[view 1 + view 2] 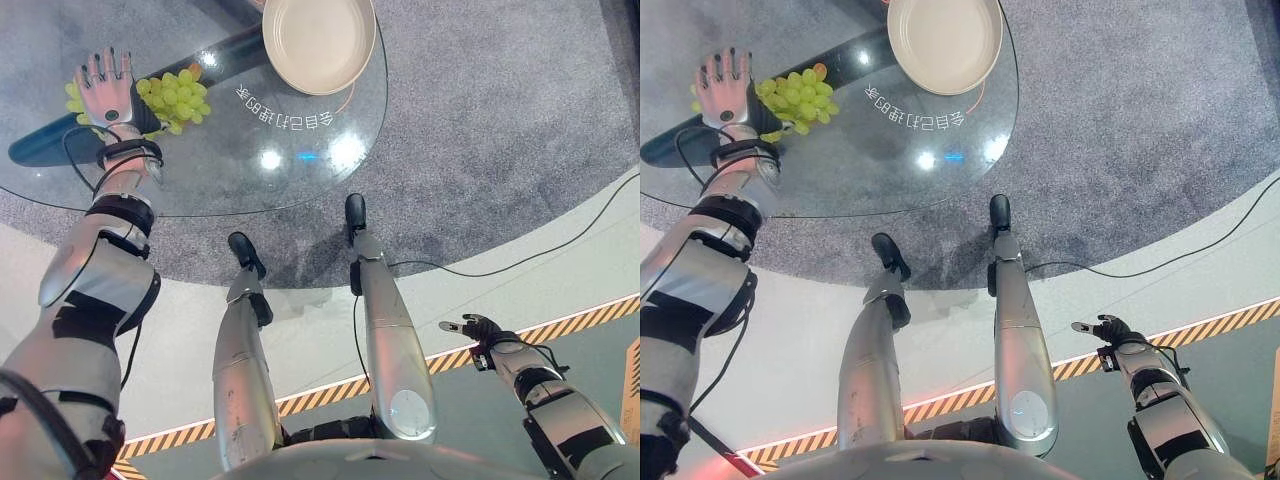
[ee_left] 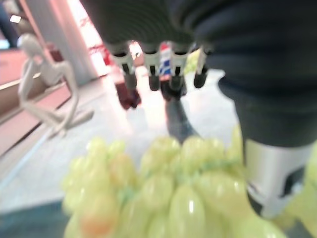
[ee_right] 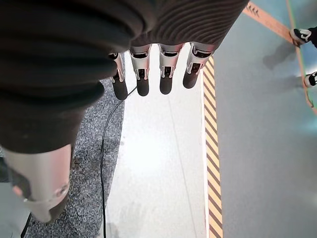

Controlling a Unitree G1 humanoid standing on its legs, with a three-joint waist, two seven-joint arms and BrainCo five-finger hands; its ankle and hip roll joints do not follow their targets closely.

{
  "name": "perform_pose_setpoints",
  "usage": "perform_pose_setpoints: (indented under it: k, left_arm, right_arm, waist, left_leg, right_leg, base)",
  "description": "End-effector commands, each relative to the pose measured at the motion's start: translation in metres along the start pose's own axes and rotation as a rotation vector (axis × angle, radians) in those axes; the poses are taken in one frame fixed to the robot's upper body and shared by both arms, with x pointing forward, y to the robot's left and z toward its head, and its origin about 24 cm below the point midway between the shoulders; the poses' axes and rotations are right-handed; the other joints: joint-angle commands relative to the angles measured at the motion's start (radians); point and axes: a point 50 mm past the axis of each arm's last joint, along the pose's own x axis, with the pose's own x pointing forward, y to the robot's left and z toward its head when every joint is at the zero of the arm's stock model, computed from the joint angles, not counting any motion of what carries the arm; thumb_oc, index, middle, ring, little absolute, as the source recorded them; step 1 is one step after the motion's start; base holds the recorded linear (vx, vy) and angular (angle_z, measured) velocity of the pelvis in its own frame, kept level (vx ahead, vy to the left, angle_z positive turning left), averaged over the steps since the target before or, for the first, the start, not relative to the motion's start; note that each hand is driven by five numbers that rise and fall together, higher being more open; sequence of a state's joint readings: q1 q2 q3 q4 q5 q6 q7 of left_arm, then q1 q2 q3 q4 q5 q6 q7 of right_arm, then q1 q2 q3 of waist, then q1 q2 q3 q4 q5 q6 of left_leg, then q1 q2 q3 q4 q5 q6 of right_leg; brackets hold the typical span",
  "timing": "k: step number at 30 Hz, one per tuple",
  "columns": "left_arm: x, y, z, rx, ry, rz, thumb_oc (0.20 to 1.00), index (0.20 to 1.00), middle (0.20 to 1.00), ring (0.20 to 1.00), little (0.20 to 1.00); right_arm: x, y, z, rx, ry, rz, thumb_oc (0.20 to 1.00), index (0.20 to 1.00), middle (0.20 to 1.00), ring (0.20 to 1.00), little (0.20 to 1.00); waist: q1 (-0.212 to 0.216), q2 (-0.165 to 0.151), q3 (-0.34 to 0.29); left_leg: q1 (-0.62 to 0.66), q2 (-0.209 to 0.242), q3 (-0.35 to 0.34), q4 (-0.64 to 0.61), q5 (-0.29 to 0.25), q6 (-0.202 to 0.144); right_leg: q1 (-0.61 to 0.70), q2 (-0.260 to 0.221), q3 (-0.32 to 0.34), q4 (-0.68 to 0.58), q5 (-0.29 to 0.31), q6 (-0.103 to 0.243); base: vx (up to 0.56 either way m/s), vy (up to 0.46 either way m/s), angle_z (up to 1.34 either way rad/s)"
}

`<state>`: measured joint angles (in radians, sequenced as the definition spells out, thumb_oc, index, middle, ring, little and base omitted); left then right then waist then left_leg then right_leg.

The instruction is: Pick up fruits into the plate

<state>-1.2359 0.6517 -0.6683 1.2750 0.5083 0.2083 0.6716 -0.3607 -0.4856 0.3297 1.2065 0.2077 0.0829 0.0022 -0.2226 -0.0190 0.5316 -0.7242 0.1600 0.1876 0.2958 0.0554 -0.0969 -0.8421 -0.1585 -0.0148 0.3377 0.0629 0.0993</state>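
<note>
One fruit item on site: a single bunch of green grapes, not yet in the plate.
Worktop (image 1: 300, 180): round glass top across the upper part of the eye views; it carries the plate and the grapes.
Plate (image 1: 318, 40): cream, shallow and bare, at the upper centre of the frame on the far part of the worktop; well apart from the grapes, so a carry toward frame right is judged necessary.
Grapes (image 1: 176, 98): upper left of the frame, lying on the glass, partly beneath and just right of the left hand.
Left hand (image 1: 108, 92): upper left, palm down over the bunch, fingers straight and spread past it. The left wrist view shows grapes close under the palm with the fingers extended beyond; nothing is gripped. Judged a pre-grasp placement, set above the bunch so the fingers can close round it.
Right hand (image 1: 472, 326): lower right of the frame, low beside the body over the floor, fingers relaxed and holding nothing; idle.
</note>
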Motion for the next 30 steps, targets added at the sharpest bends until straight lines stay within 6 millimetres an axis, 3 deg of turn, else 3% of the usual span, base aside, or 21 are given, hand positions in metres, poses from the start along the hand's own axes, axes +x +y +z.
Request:
perform_pose_setpoints:
  k: [1,7,17,20,26,30]
  left_arm:
    - [0.015,0.022,-0.036,0.163,0.053,0.082,1.0,1.0,1.0,1.0,1.0]
    - [0.016,0.02,-0.034,0.159,0.038,0.043,1.0,1.0,1.0,1.0,1.0]
    - [0.019,0.015,-0.02,-0.018,0.003,-0.144,1.0,1.0,1.0,1.0,1.0]
    - [0.017,0.01,-0.022,-0.085,0.024,-0.223,1.0,1.0,1.0,1.0,1.0]
    - [0.0,-0.019,-0.016,-0.305,0.066,-0.543,1.0,1.0,1.0,1.0,1.0]
    - [-0.007,-0.028,-0.015,-0.323,0.078,-0.594,1.0,1.0,1.0,1.0,1.0]
  right_arm:
    - [-0.004,-0.002,-0.03,-0.013,0.066,-0.006,1.0,1.0,1.0,1.0,1.0]
    - [-0.003,-0.005,-0.022,-0.002,0.032,-0.015,1.0,1.0,1.0,1.0,1.0]
    - [-0.004,-0.014,-0.005,-0.011,-0.049,-0.051,1.0,1.0,1.0,1.0,1.0]
    - [-0.005,-0.018,-0.002,-0.001,-0.065,-0.061,1.0,1.0,1.0,1.0,1.0]
    - [-0.006,-0.02,-0.001,-0.014,-0.078,-0.062,1.0,1.0,1.0,1.0,1.0]
    - [-0.007,-0.018,0.002,-0.021,-0.093,-0.057,1.0,1.0,1.0,1.0,1.0]
  waist:
    - [-0.009,-0.033,-0.012]
    - [-0.016,-0.033,-0.012]
    - [-0.026,-0.034,-0.012]
    - [-0.029,-0.034,-0.012]
    - [-0.035,-0.036,-0.012]
    - [-0.037,-0.04,-0.012]
  left_leg:
    - [-0.101,-0.065,-0.01,0.181,-0.168,0.017]
    - [-0.12,-0.067,-0.011,0.182,-0.169,0.016]
    - [-0.177,-0.076,-0.022,0.233,-0.194,0.023]
    - [-0.186,-0.078,-0.022,0.236,-0.195,0.024]
    - [-0.197,-0.078,-0.021,0.247,-0.2,0.026]
    - [-0.2,-0.078,-0.022,0.251,-0.202,0.026]
  right_leg:
    - [-0.009,0.095,-0.026,0.063,-0.123,-0.043]
    - [-0.029,0.096,-0.018,0.057,-0.116,-0.042]
    - [-0.082,0.098,-0.005,0.093,-0.121,-0.043]
    - [-0.092,0.099,-0.001,0.094,-0.119,-0.042]
    - [-0.103,0.099,0.002,0.099,-0.116,-0.038]
    - [-0.105,0.099,0.0,0.099,-0.114,-0.038]
  base:
    - [0.0,0.0,0.0]
    - [0.0,0.002,-0.01]
    - [0.0,0.0,0.0]
    - [0.0,0.0,0.0]
    - [0.0,0.0,0.0]
    - [0.0,-0.008,0.0]
